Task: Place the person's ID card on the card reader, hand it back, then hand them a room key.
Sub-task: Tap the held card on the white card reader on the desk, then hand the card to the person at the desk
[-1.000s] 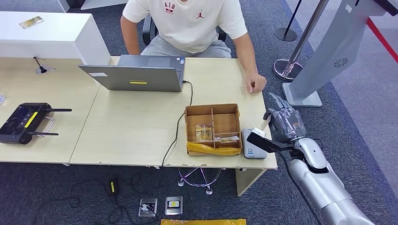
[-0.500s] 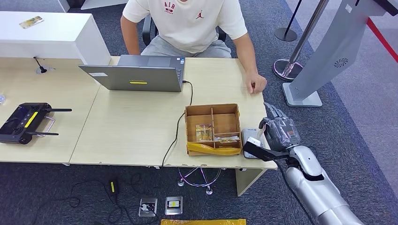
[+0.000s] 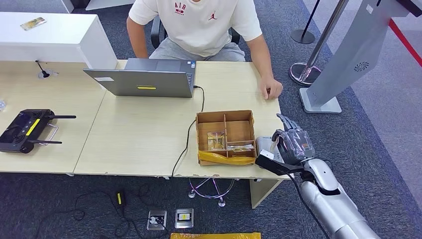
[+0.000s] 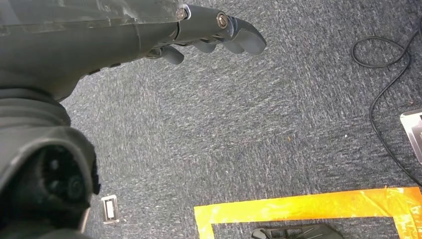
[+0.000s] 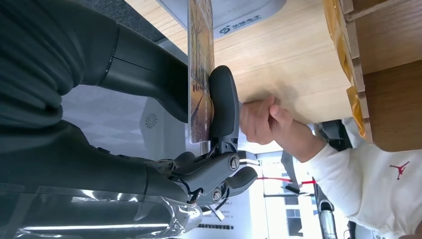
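My right hand (image 3: pixel 291 144) pinches the person's ID card (image 5: pixel 200 74) between thumb and fingers, edge-on in the right wrist view. The hand hangs low over the grey card reader (image 3: pixel 264 146) at the table's front right corner, covering most of it; the reader (image 5: pixel 234 12) lies just beyond the card's edge. Whether card and reader touch, I cannot tell. A wooden divided box (image 3: pixel 225 115) beside the reader holds room key cards (image 3: pixel 216 140). The person's hand (image 3: pixel 271 89) rests on the table behind it. My left hand (image 4: pixel 214 30) hangs over the carpet, fingers apart and holding nothing.
A grey laptop (image 3: pixel 144 82) stands in front of the seated person, its cable running past the box over the table edge. A black remote controller (image 3: pixel 27 129) lies far left. A grey kiosk stand (image 3: pixel 348 55) and a stanchion base (image 3: pixel 304 73) are on the right.
My right hand has come down and to the left with the card, from beside the table's right edge to over the card reader. The person's hand has stayed put.
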Motion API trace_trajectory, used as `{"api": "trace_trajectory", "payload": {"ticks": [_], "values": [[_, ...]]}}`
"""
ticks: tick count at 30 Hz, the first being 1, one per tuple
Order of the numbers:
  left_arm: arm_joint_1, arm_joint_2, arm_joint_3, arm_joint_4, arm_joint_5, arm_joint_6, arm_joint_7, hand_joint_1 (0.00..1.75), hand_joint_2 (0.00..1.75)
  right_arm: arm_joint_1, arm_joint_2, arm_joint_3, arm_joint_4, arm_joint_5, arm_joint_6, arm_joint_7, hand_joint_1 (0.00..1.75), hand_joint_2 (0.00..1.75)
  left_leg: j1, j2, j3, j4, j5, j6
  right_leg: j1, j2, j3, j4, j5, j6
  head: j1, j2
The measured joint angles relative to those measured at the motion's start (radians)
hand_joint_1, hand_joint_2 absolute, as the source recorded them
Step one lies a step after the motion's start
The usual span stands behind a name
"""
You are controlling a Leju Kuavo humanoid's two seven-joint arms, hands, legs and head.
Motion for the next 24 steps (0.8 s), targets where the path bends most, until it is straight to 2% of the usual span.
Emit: {"api": "trace_trajectory", "payload": {"ticks": [24], "values": [[0.000, -0.002, 0.000, 0.000, -0.006, 0.003, 0.000, 0.00, 0.00, 0.015, 0.011, 0.005, 0.064, -0.029, -0.051, -0.013, 1.75, 1.75, 0.000, 0.002, 0.000, 0.000, 0.000, 0.000, 0.000, 0.001, 0.000, 0.000, 0.000, 0.000, 0.000, 0.000]]}}
